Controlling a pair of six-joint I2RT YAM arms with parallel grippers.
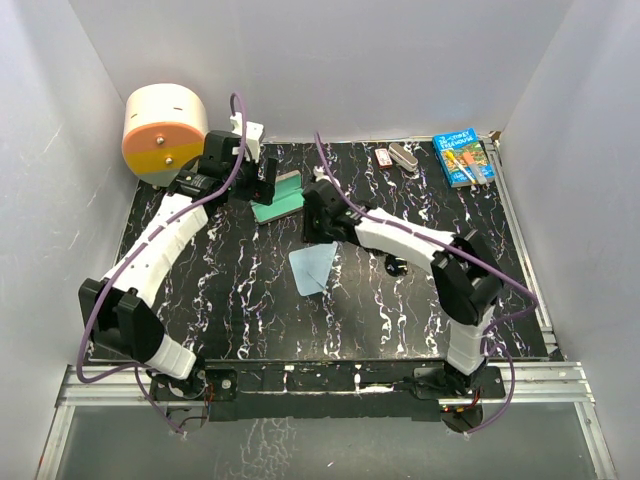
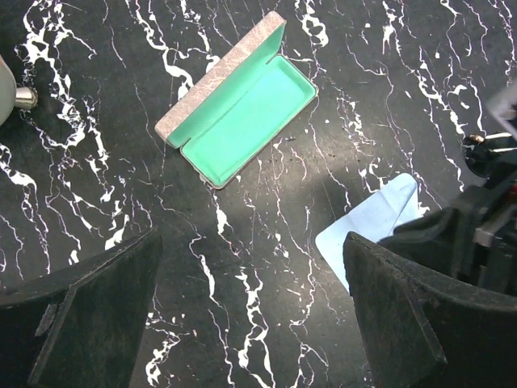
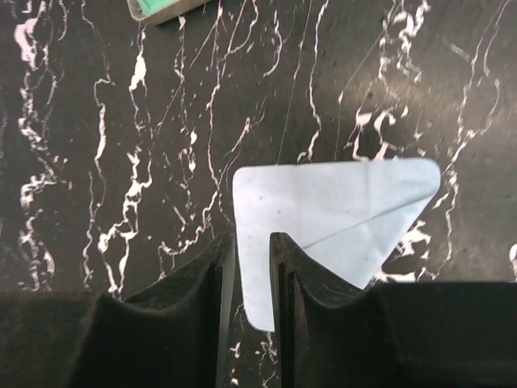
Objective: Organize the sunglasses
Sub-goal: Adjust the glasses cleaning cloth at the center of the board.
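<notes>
Open grey-brown teal-lined case [image 2: 242, 121] lies beyond the light-blue folded cloth [image 3: 339, 202]. Right gripper [image 3: 252, 238], jaws barely parted, is above the cloth. Left gripper [image 2: 252, 267] wide open, empty, back-left of cloth. Top and left wrist views show glossy black sunglasses [image 1: 394, 266], seemingly right of cloth, half under right arm [image 1: 400, 235].

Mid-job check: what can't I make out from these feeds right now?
- Sunglasses: top view, only a dark shape under the right arm might be them; the arm hides most of it.
- Case: top view, the left claw covers part of it; right wrist view, cut off by the top edge.
- Cloth: right wrist view, the right claw hides its near corner.
- Small items at the back: top view, too small.
</notes>
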